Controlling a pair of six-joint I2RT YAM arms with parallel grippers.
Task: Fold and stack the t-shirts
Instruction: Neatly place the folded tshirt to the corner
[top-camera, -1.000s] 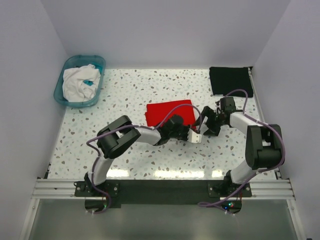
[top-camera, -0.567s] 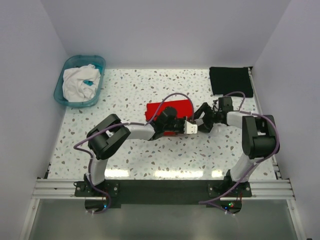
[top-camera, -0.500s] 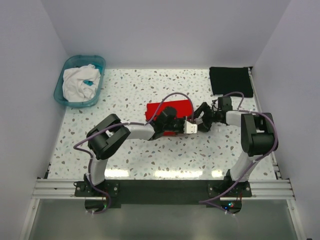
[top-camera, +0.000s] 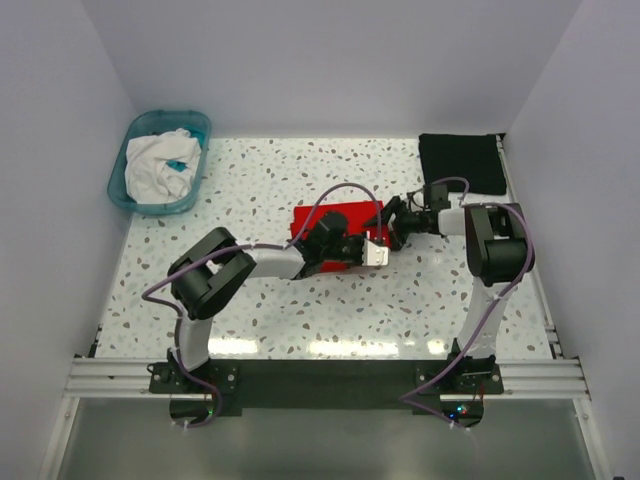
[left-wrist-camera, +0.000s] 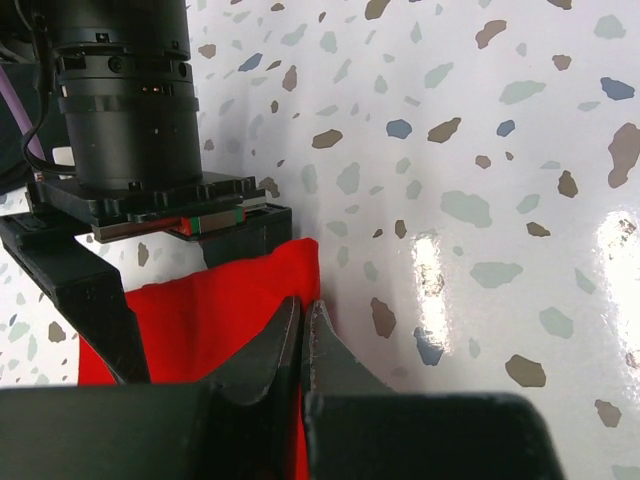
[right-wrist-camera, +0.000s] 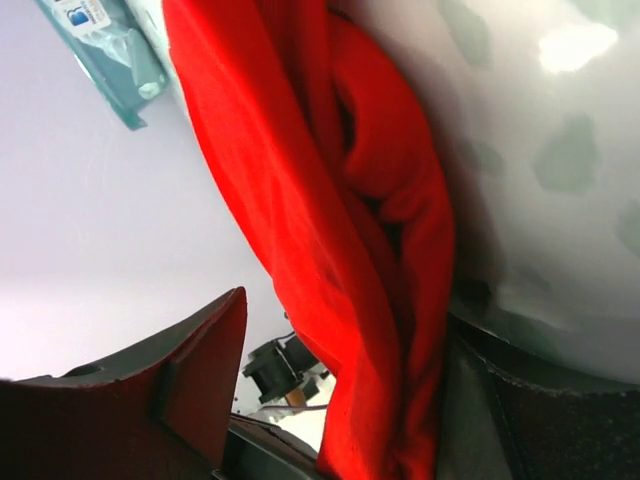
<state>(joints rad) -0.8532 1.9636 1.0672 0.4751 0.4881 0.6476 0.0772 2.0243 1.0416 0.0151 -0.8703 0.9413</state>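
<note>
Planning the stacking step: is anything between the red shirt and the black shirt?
Nothing visible lies on the table between the red shirt and the black shirt. Only the right gripper, open around the red shirt's edge, and its arm sit close to that path.

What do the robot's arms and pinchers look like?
The left arm and right arm are white tubes with chunky black round joints. A thin purple cable loops along each. The left gripper and right gripper have dark fingers.
</note>
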